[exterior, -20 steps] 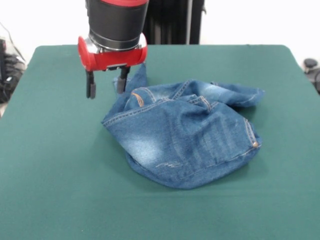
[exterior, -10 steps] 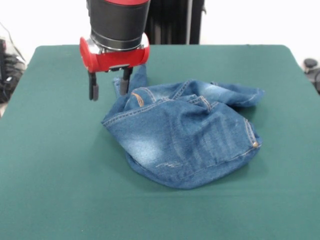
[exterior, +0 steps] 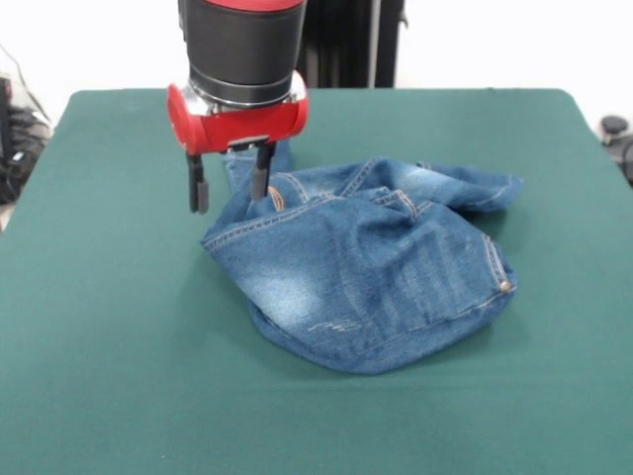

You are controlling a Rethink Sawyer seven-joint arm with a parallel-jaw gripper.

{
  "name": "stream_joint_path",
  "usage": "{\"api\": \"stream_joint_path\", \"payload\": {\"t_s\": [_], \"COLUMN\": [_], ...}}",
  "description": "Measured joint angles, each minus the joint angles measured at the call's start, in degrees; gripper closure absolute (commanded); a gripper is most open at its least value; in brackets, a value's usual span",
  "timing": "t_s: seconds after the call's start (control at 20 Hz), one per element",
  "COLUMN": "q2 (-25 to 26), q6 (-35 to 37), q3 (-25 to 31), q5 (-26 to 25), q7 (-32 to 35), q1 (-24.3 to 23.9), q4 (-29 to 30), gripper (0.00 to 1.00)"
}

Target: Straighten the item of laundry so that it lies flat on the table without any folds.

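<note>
Since a second ago my gripper point(exterior: 230, 189) has slid right and lower, fingers point(exterior: 200, 195) apart, straddling the jeans' point(exterior: 376, 267) raised left corner. Crumpled mid-surface point(exterior: 99, 376), their long axis runs rightward away from me.

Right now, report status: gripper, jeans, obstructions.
Gripper open, empty, low at the jeans' far left edge. Jeans crumpled and folded over on the table, not flat. Nothing in the way.

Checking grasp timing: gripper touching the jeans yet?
Cannot tell. In the front view the open gripper overlaps the jeans edge with one finger, but neither contact nor gap shows plainly.
</note>
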Motion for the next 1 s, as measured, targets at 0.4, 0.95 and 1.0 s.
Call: {"api": "stream_joint_path", "payload": {"t_s": [0.4,0.95,1.0], "q2": [1.4,4.5,4.6], "q6": [-2.8,-2.6,-2.4], "q3": [1.3,1.9,1.9], "q5": [-0.6,-2.8,-2.9], "q7": [0.0,-4.2,-5.0], "q1": [-0.9,-3.6,-3.8], "q4": [0.0,0.0,0.0], "gripper": [0.0,0.0,0.0]}}
